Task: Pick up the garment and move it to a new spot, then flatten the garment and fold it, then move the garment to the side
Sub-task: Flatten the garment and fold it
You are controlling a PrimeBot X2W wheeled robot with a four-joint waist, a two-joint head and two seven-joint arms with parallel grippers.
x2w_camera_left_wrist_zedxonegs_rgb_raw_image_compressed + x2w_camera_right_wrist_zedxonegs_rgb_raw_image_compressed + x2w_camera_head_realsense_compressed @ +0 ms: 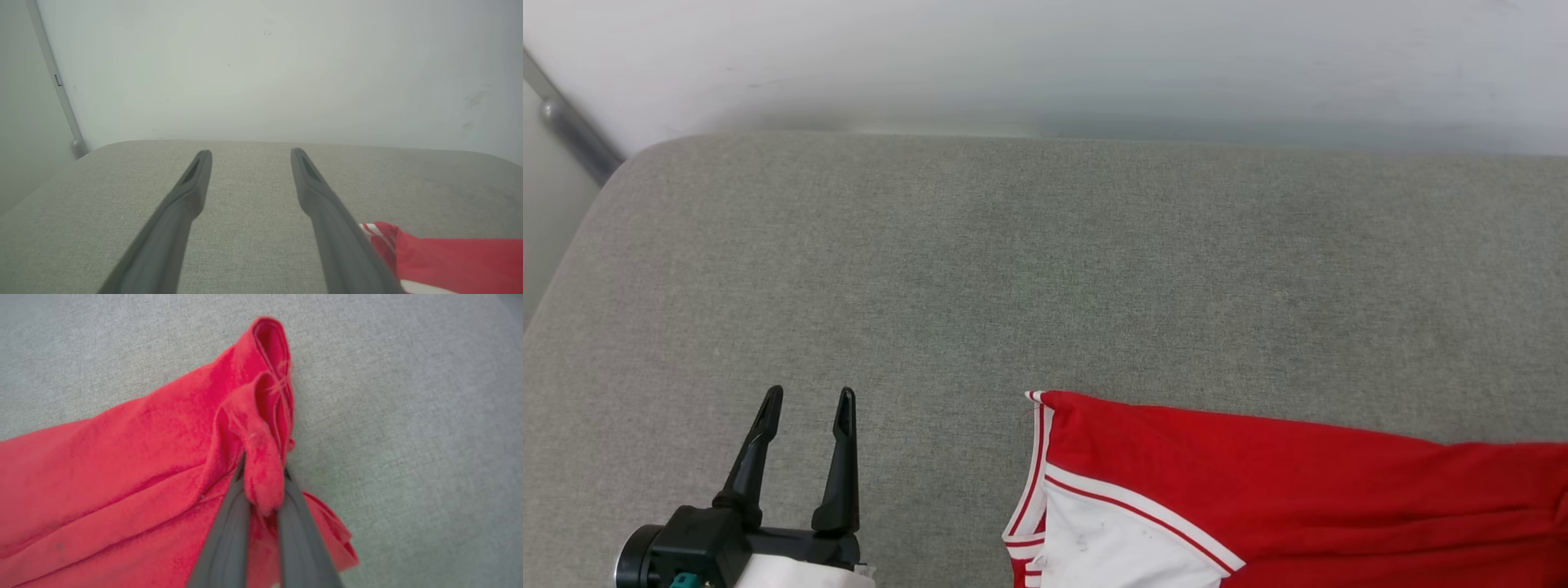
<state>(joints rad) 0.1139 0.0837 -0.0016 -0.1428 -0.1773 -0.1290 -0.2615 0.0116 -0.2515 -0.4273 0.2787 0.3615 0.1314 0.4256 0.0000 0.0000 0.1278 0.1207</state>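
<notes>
The garment point(1258, 482), red with a white sleeve and striped trim, lies on the grey cushion at the lower right of the head view. Its red corner point(449, 257) also shows at the lower right of the left wrist view. My left gripper point(806, 406) hovers open to the garment's left, apart from it, with nothing between its fingers point(192, 183). In the right wrist view my right gripper point(263, 473) is shut on a bunched fold of the garment point(122, 469), the red cloth pinched between its two fingers point(229, 531).
The grey fabric cushion point(1013, 269) spreads wide to the left and beyond the garment. A pale wall point(1045, 57) bounds its far edge, and a grey metal bar point(572, 122) runs down at the far left corner.
</notes>
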